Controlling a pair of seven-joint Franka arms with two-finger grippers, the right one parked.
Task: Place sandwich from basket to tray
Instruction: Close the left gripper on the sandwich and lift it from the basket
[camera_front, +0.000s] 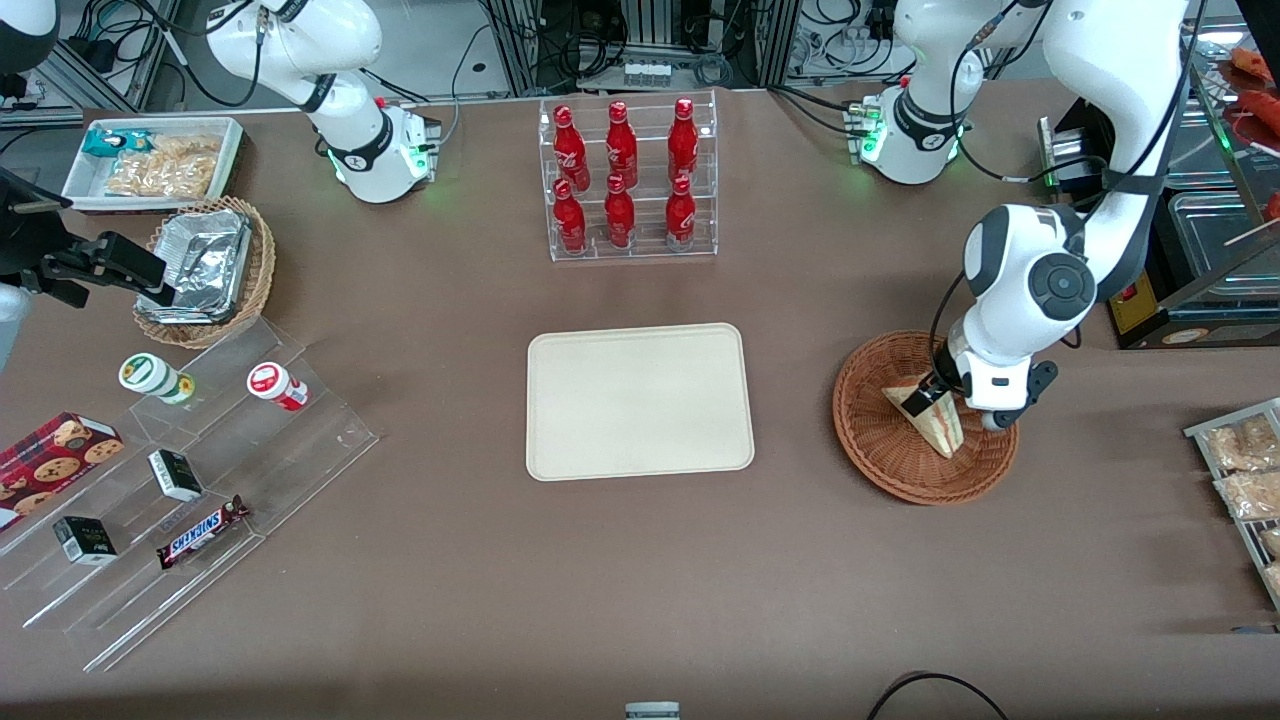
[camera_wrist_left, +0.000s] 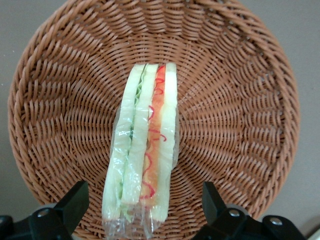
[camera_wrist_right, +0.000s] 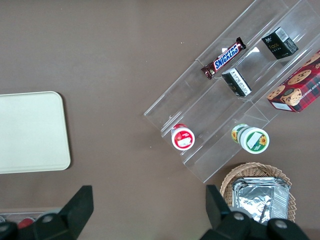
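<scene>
The sandwich (camera_front: 938, 422) (camera_wrist_left: 145, 145), a plastic-wrapped wedge of pale bread with red and green filling, lies in the round reddish-brown wicker basket (camera_front: 880, 455) (camera_wrist_left: 240, 100) toward the working arm's end of the table. My left gripper (camera_front: 938, 397) (camera_wrist_left: 145, 202) hangs low over the basket and is open. Its black fingers (camera_wrist_left: 75, 202) straddle one end of the sandwich, with a gap showing on each side. The cream-beige tray (camera_front: 640, 400) (camera_wrist_right: 30, 132) lies flat at the table's middle with nothing on it.
A clear rack of red bottles (camera_front: 628, 180) stands farther from the front camera than the tray. Toward the parked arm's end are a stepped acrylic shelf (camera_front: 180, 480) of snacks, a tan basket (camera_front: 205, 270) with foil containers and a white bin (camera_front: 155, 160). Snack packets (camera_front: 1245, 470) lie near the basket.
</scene>
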